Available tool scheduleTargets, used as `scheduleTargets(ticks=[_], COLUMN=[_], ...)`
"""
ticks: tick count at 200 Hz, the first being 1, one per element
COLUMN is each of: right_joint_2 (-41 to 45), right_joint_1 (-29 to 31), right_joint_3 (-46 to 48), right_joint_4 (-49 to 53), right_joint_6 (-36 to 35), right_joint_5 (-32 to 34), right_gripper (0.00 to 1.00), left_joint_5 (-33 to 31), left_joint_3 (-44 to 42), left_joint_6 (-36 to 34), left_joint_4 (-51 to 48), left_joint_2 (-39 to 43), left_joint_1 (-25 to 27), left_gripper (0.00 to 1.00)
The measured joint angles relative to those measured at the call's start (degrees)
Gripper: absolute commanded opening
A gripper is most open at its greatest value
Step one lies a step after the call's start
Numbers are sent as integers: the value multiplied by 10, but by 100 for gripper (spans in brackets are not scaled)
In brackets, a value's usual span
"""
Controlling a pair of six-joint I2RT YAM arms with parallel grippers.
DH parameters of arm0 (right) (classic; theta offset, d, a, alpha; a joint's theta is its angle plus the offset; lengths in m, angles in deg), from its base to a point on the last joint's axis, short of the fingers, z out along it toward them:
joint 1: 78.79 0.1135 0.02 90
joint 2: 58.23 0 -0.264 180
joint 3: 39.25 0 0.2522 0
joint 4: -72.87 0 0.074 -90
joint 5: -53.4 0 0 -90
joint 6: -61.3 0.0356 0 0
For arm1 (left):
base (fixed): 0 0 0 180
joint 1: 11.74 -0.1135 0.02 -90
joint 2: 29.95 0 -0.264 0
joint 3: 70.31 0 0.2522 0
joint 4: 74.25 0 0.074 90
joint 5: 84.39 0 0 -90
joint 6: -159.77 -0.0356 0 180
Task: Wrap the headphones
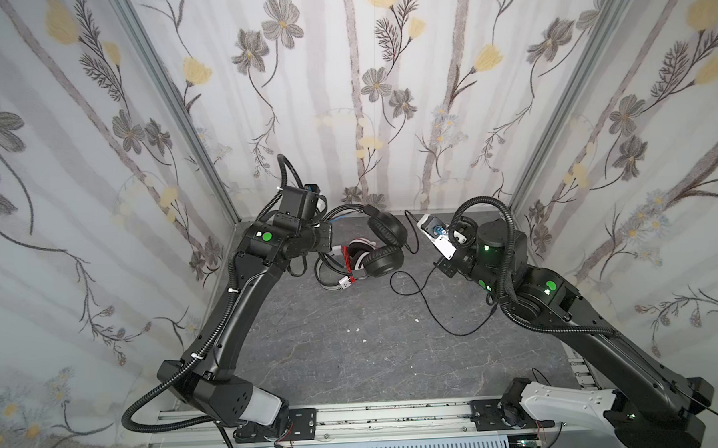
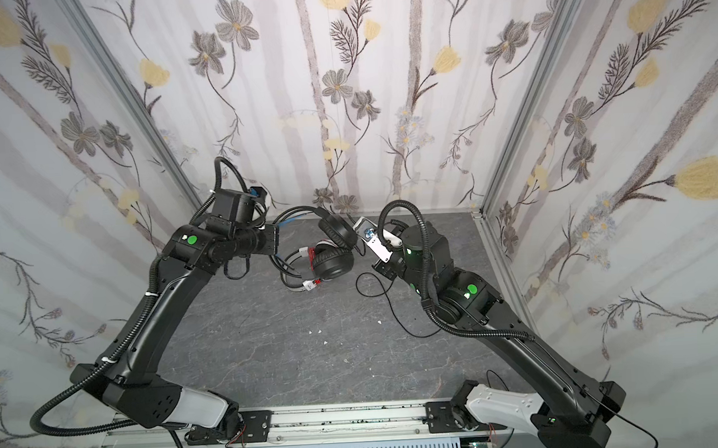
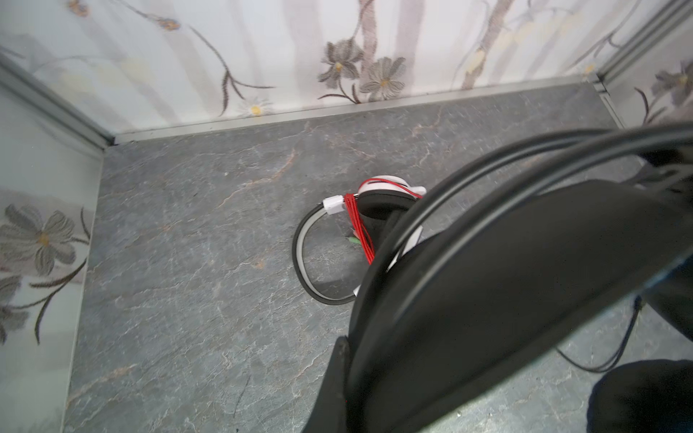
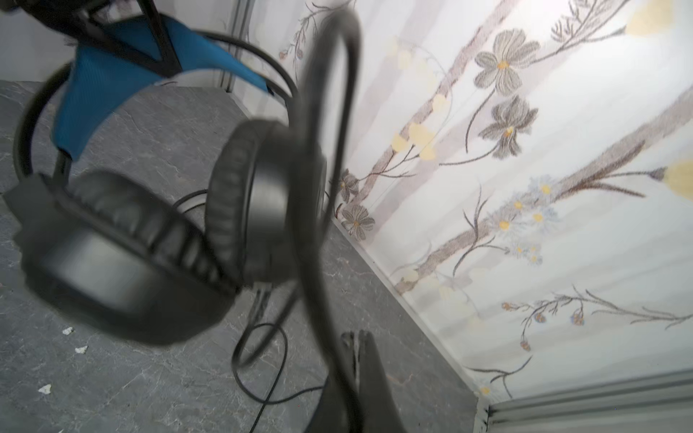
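The black headphones (image 1: 384, 230) hang off the table by their headband, with my left gripper (image 1: 328, 234) shut on that band; in the left wrist view one finger (image 3: 337, 375) presses against the broad black band (image 3: 506, 281). Under them on the table lie the white headphones (image 1: 360, 254), with red cord (image 3: 360, 228) wound round the band. My right gripper (image 4: 356, 337) is shut on the black cord (image 4: 322, 210), which rises in a loop beside the black ear pads (image 4: 243, 195). In both top views this gripper (image 1: 434, 266) sits just right of the black headphones.
The rest of the black cord (image 1: 436, 313) trails in loops over the grey slab toward the right arm. Small white scraps (image 1: 355, 330) lie mid-table. Flowered walls close in at the back and both sides. A metal rail (image 1: 378, 415) runs along the front.
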Motion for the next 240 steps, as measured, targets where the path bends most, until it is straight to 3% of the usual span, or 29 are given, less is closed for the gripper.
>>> scheduleTargets(ticks=[53,153,196,215,240], right_joint_2=[-50,-11,-47,-67,-80], right_joint_1=[24,83,86,85,66], right_joint_3=[-45,-51,-63,-66,-67], right_joint_4=[42,50,52,55,55], right_joint_6=[-36,-64,-64,-63,-46], right_joint_5=[28,22,29,45,65], right_gripper=[0,5,6,10,23], left_joint_5=[14,21,23,24,31], left_joint_3=[-61,-93,-97,-103,-104], left_joint_6=[-86,-105,-116,-118,-125], left_joint_4=[19,53,66,73,78], left_joint_2=[38,45,46,56,76], left_joint_1=[50,56,92,106,116], left_gripper=[0,0,0,0,0])
